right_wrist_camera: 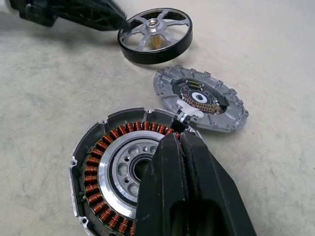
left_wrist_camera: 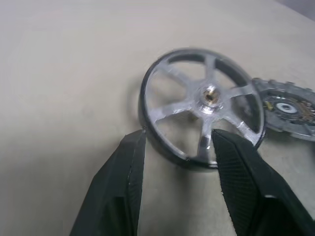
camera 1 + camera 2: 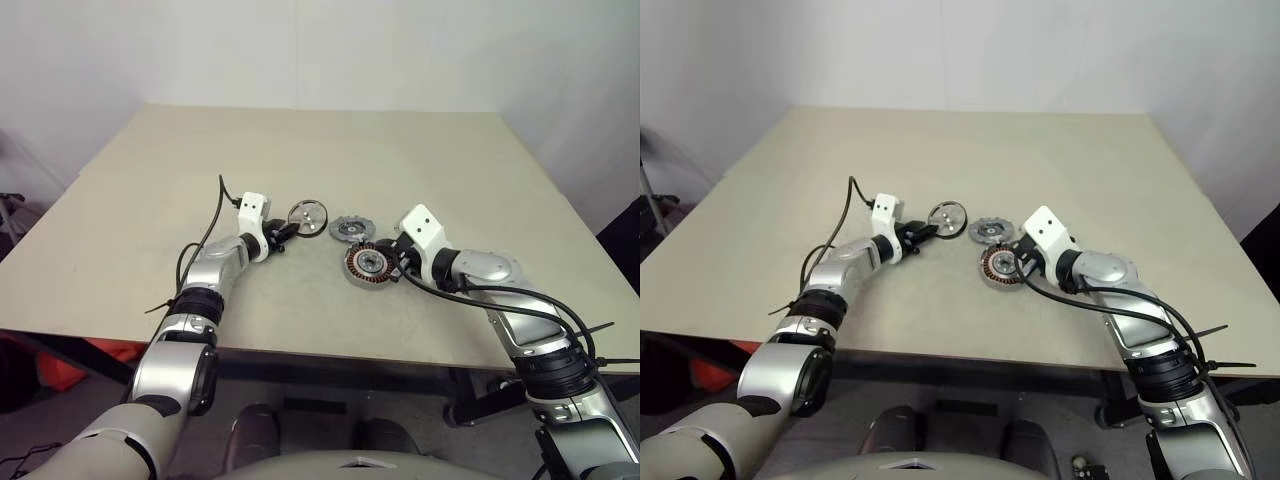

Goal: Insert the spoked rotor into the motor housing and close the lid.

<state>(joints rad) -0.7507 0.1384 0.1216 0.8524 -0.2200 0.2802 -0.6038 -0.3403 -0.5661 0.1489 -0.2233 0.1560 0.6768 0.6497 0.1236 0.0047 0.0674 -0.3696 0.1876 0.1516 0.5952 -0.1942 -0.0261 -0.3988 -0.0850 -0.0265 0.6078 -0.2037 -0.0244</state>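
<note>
Mid-table, well clear of every edge: spoked rotor [image 2: 202, 105] tilted up off the table [image 3: 330, 150], left gripper [image 2: 178, 142] jaws parted, straddling its near rim; grip not confirmable. Lid [image 1: 201, 98] flat just beside rotor, toward right edge. Right gripper [image 1: 178, 142] jaws pressed together, empty, tips over the motor housing [image 1: 113, 172] with copper windings.

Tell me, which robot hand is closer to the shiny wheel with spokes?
Left. The left gripper has its fingers open right at the spoked rotor, about its rim. The right gripper sits shut over the motor housing, farther away.
</note>
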